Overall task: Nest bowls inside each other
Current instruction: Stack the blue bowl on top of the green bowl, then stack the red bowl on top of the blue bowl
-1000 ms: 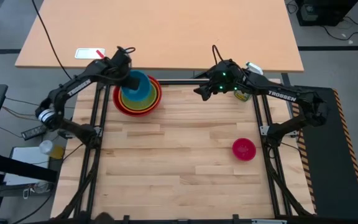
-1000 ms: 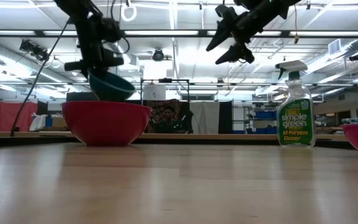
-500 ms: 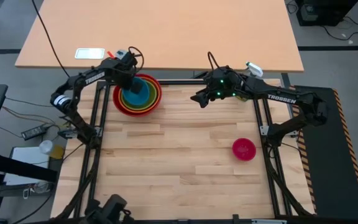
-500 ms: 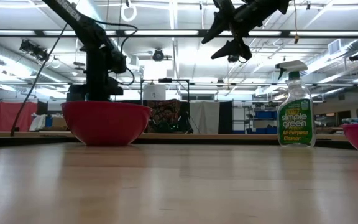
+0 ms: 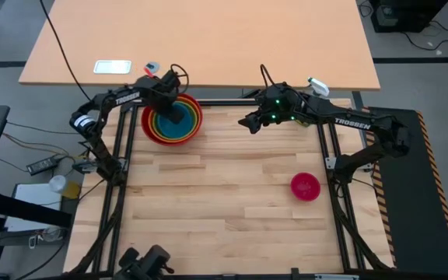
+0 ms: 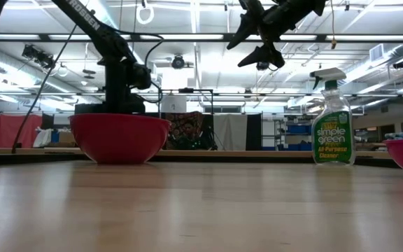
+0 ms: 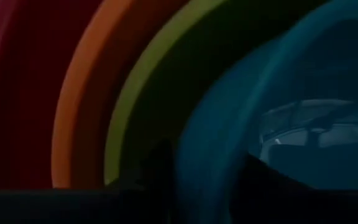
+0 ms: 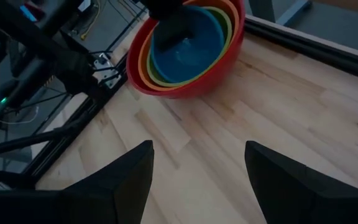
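Observation:
A red bowl (image 5: 147, 129) stands at the table's far left with an orange bowl (image 7: 73, 106), a lime green bowl (image 7: 132, 99) and a blue bowl (image 8: 191, 53) nested in it. My left gripper (image 5: 179, 114) reaches down into the stack, open, one finger on each side of the blue bowl's rim. In the low view the red bowl (image 6: 119, 136) hides it. The magenta-pink bowl (image 5: 305, 187) sits alone on its base at the right. My right gripper (image 8: 199, 149) hangs open and empty in the air to the right of the stack. My left gripper comes from above with one finger (image 7: 263, 183) inside the blue bowl and the other (image 7: 159, 168) outside it, between blue and green. The blue rim (image 7: 207, 155) runs between them. Whether either finger touches it, I cannot tell. The blue bowl sits in the green one.
A clear spray bottle (image 6: 333, 122) of greenish liquid stands at the far right, behind my right arm. Black frame rails (image 5: 224, 103) border the wooden top. Open wood lies between the stack and the pink bowl.
My left gripper has come down with the blue bowl, which hung tilted above the stack a second ago and now sits level inside the green bowl. My right gripper has swung slightly toward the table's left and turned a little.

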